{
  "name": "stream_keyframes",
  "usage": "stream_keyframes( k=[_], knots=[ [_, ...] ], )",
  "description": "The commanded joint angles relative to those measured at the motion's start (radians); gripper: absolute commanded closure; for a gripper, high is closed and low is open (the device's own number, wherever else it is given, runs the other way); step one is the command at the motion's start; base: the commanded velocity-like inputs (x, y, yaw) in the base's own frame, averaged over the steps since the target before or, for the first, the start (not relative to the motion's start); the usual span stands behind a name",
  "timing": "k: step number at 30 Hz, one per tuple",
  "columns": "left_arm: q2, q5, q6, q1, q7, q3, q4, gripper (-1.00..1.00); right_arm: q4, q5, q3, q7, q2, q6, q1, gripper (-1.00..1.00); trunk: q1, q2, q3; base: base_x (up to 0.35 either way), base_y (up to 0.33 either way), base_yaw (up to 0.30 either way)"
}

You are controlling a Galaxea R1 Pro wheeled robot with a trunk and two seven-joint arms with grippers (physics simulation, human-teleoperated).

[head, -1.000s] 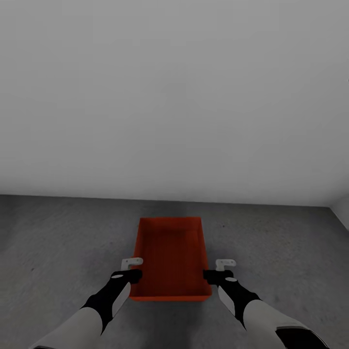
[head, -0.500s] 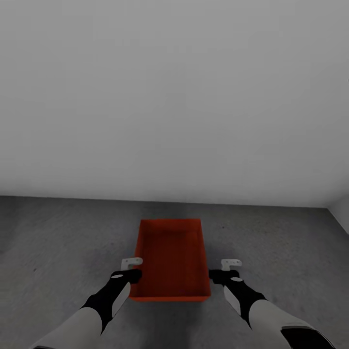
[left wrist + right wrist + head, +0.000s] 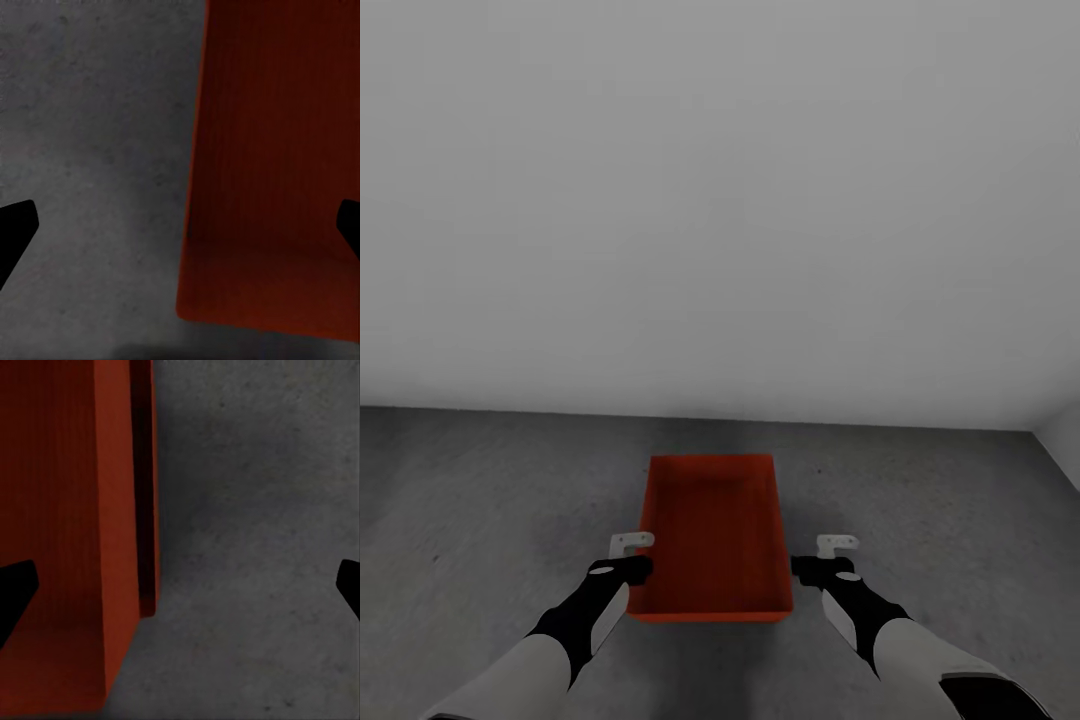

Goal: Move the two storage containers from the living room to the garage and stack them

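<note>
bin on top of other bin on garage floor, both grippers beside it

head view: storage container [image 3: 710, 535] sits on the other container, long axis pointing away toward the wall [image 3: 720, 200]. left gripper [image 3: 632, 541] and right gripper [image 3: 837, 544] flank it.
left wrist view: fingers [image 3: 15, 229] spread wide, holding nothing.
right wrist view: same (looks light, stiff; grab the thin long walls).

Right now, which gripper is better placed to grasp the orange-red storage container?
Probably left: the left gripper sits against the container side wall, while the right gripper has the opposite wall off-centre between its fingers.
</note>
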Motion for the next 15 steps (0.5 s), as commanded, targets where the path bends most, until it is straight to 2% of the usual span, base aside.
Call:
stream_keyframes(
  k=[1, 15],
  knots=[
    [0.001, 0.010, 0.005, 0.000, 0.008, -0.008, -0.002, -1.00, 0.000, 0.001, -0.001, -0.003, 0.000, 0.000, 0.000, -1.00, -0.004, 0.007, 0.003, 0.000, 0.000, 0.000],
    [0.001, 0.010, 0.005, 0.000, 0.008, -0.008, 0.000, -1.00, 0.000, 0.001, -0.001, -0.003, 0.000, 0.001, 0.000, -1.00, -0.058, 0.105, 0.046, 0.000, 0.000, 0.000]
  ],
)
